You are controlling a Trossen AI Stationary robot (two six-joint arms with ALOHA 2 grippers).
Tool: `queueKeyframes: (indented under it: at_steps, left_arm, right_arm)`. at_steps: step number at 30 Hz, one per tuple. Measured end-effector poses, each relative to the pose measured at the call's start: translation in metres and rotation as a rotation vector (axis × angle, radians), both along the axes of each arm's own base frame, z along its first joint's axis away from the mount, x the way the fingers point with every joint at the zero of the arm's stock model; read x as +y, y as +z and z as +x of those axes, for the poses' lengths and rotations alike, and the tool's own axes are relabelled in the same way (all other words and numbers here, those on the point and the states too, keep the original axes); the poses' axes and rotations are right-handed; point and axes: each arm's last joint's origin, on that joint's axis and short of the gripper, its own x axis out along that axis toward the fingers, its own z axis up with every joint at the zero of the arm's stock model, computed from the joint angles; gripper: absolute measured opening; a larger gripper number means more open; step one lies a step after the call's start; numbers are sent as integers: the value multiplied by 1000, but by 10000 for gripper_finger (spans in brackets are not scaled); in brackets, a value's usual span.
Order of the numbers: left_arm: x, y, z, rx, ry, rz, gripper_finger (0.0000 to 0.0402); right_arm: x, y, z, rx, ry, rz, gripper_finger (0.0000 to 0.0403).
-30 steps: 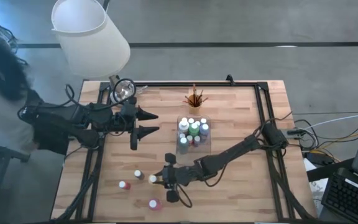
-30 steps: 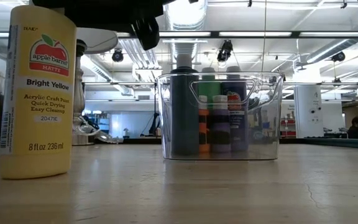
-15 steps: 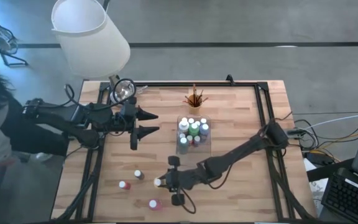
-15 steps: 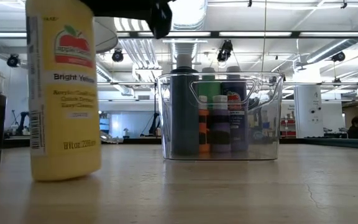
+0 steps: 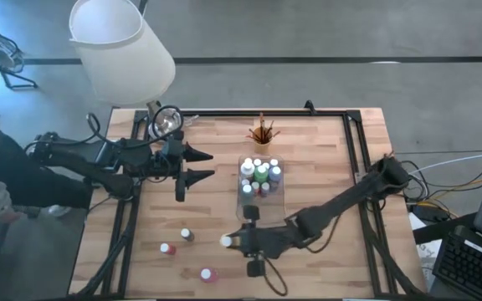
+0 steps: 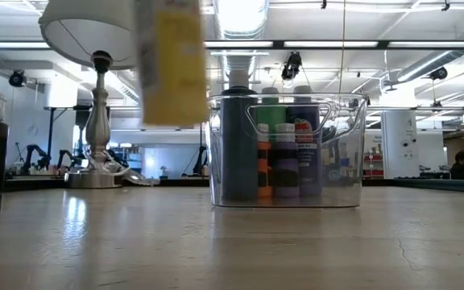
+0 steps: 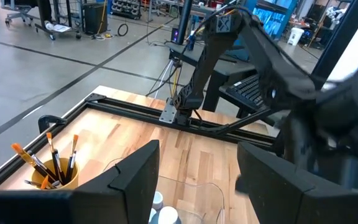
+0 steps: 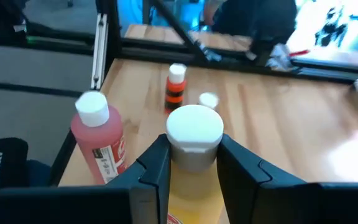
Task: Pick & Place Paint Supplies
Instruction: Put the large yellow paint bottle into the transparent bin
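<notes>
The right tool [image 5: 229,242] was clamped on the yellow paint bottle [image 8: 193,144] just under its white cap, carrying it clear of the tabletop [image 5: 325,167], near the clear tray [image 5: 260,201]. Rigid plastic, probably light but top-gripped, so it could swing or slip; the neck seemed the sensible hold. The left tool [image 5: 207,164] waited with fingers apart, holding nothing. The bottle's label was blurred, and I couldn't count the bottles inside the tray.
</notes>
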Motion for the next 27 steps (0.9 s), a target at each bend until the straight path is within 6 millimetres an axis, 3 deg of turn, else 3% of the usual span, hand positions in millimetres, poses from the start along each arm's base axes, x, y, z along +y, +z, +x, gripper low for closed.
queueKeyframes:
  at_steps: [7, 12, 17, 27]
  left_arm:
    - [0, 0, 0, 0, 0, 0, 223]
    - [0, 0, 0, 0, 0, 1, 223]
    - [0, 0, 0, -1, 0, 0, 223]
    - [0, 0, 0, -2, 0, 0, 223]
  right_arm:
    - [-14, 36, -56, -90, -128, -8, 92]
    - [-33, 41, -94, -143, -227, -4, 92]
    - [-58, 19, -111, -148, -306, 32, 91]
    - [-98, -39, -119, -185, -419, 50, 92]
